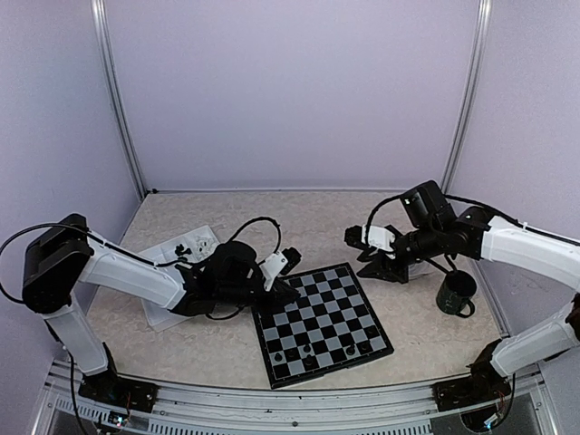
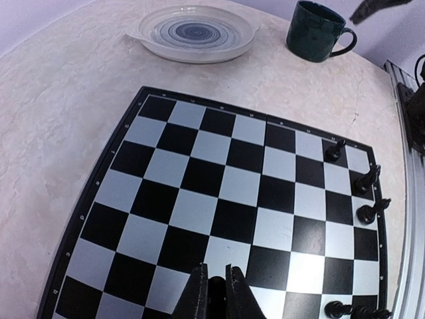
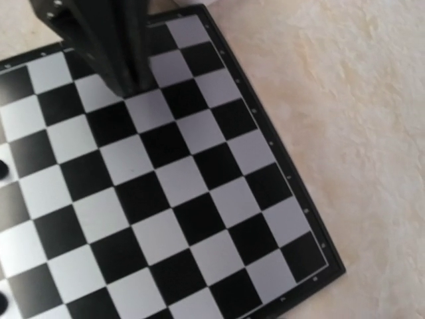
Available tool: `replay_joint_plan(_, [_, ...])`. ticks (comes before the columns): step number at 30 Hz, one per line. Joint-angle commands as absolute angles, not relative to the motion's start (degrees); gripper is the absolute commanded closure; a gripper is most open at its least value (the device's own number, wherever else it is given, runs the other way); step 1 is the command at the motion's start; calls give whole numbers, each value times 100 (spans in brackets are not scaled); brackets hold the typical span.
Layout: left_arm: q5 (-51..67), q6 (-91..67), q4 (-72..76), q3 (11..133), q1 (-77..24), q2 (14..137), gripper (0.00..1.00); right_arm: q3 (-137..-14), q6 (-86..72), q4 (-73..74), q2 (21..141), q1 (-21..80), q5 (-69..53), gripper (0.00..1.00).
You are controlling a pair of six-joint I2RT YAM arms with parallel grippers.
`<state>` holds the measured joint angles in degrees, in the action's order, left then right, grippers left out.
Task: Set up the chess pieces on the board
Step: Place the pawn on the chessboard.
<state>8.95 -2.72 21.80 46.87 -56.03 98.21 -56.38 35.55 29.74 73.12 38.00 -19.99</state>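
**How my surfaces look**

The fingers [image 2: 197, 296] of my left pincer [image 2: 214, 271] are matt black and look like hard plastic. The board [image 2: 199, 173] is smooth, and its pale squares carry a soft sheen. The black chess pieces [image 2: 334, 151] shine like moulded plastic. The table [image 2: 60, 100] is a mottled beige with a stone pattern and a dull finish. The plate [image 2: 143, 34] and the dark green mug [image 2: 312, 33] are glossy, perhaps glazed ceramic, though I cannot be sure from here.

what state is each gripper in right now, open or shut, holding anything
left gripper: closed; maybe pinching a black chess piece, unclear.
right gripper: partly open; nothing visibly held.
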Motion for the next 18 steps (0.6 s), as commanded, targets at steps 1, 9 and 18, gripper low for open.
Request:
replay_joint_plan(1, [798,86,2570,4369,-5617,9976,90,-5664,3589,2766,7400,3726,-1846,64])
replay_joint_plan(9, [1257,248,2913,4381,-5531,10347,89,-5694,3630,2740,7654,3727,-1912,65])
replay_joint_plan(18, [1512,225,3032,4301,-5433,10550,86,-5669,3627,2741,7779,3727,-1921,65])
